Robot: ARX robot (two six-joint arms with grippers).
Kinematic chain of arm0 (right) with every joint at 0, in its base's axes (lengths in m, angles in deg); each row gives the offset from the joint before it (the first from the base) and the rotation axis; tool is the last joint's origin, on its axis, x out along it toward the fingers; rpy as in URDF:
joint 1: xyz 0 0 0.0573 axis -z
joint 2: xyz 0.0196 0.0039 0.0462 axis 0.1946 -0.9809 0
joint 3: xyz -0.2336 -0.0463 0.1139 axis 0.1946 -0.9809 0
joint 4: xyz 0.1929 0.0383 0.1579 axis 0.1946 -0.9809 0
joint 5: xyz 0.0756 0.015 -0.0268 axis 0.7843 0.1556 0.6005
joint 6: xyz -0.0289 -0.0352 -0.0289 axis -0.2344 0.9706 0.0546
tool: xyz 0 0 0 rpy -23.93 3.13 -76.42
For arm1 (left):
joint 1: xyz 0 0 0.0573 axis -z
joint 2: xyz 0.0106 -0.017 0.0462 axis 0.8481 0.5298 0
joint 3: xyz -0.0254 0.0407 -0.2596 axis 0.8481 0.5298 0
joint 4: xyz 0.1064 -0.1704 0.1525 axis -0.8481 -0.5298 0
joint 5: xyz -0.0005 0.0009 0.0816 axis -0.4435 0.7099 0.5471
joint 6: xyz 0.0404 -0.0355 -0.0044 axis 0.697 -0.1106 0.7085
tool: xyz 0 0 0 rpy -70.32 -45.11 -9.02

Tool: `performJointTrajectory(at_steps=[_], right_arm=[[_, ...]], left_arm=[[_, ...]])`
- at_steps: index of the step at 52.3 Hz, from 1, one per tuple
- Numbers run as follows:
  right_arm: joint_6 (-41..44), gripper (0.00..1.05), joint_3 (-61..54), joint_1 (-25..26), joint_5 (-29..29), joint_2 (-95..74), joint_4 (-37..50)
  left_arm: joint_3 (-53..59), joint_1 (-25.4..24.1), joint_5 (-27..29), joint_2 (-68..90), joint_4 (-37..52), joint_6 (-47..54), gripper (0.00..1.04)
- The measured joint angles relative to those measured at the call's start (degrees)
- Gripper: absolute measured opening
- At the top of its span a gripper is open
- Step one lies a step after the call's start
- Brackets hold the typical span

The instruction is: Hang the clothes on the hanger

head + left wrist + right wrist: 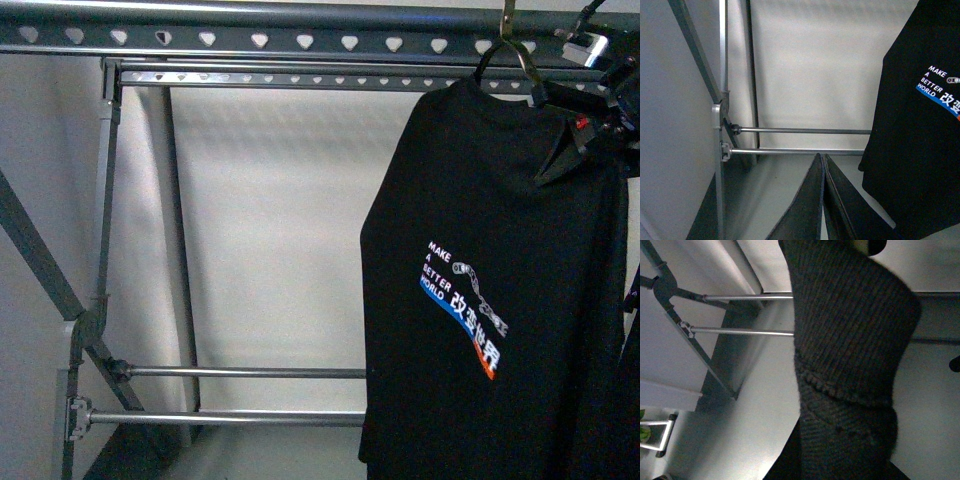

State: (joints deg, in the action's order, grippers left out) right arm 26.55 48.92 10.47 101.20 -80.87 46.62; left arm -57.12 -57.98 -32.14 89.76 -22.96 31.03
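Note:
The clothes [490, 300], a black T-shirt printed "MAKE A BETTER WORLD", hang at the right of the front view. They hang on the hanger [508, 52]. Only its hook and upper curve show above the collar, under the top rail. My right gripper [565, 150] is shut on the clothes at the collar, near the shoulder. In the right wrist view the ribbed collar [850, 340] fills the middle and hides the fingers. My left gripper [822, 161] is shut and empty, low and to the left of the clothes [920, 150]. It is out of the front view.
A grey metal rack surrounds the scene. Its top rail [250, 40] has heart-shaped holes. It has an upright post [105, 200] and a diagonal brace on the left. Two low horizontal rods [240, 373] [800, 131] run in front of a white wall.

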Motion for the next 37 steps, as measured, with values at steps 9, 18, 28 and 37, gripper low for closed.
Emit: performJointTrajectory(at_steps=[9, 18, 28, 37], right_arm=[[-1.1, 0.08, -1.2, -0.5, -1.2, -2.0, 2.7], [-2.2, 0.08, -7.8, -0.7, -0.3, -2.0, 9.0], [-5.1, 0.30, -17.4, -0.5, -1.8, 0.9, 24.4], [-1.0, 0.60, -36.0, -0.3, -12.3, 15.1, 49.8]], left_arm=[[0.0, 0.0, 0.0, -9.7, -10.1, 0.0, 0.04], [0.0, 0.0, 0.0, -9.9, -10.3, 0.0, 0.04], [0.0, 0.0, 0.0, -9.9, -10.3, 0.0, 0.04], [0.0, 0.0, 0.0, -10.0, -10.3, 0.0, 0.04]])
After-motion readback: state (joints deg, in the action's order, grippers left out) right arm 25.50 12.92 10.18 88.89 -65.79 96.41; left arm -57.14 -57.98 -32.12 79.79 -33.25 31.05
